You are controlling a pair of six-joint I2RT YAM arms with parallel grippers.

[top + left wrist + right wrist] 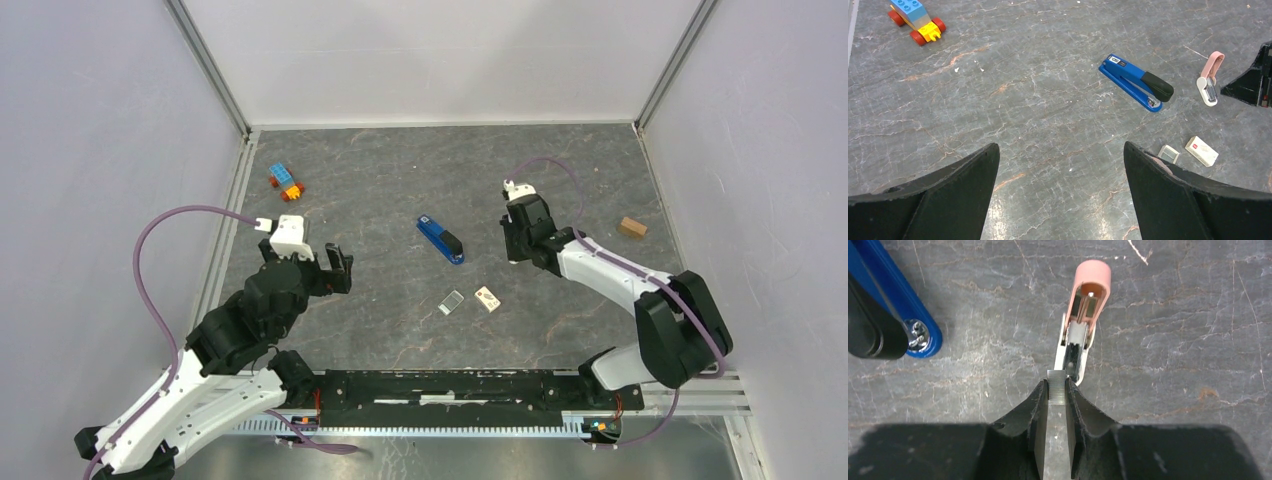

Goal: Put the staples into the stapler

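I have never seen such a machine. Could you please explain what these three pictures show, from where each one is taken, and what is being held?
These are two robot arms fixed at the near edge of a grey table. The overhead picture looks down on both arms. The other two come from a camera on each wrist, so the black shapes at the bottom are that arm's own fingers.

The left gripper is wide open and holds nothing. The right gripper is shut on a small silvery strip of staples, just above an opened pink stapler.

Also on the table are a blue stapler, a toy brick car, a brown block, a small white box and a small clear-grey piece.
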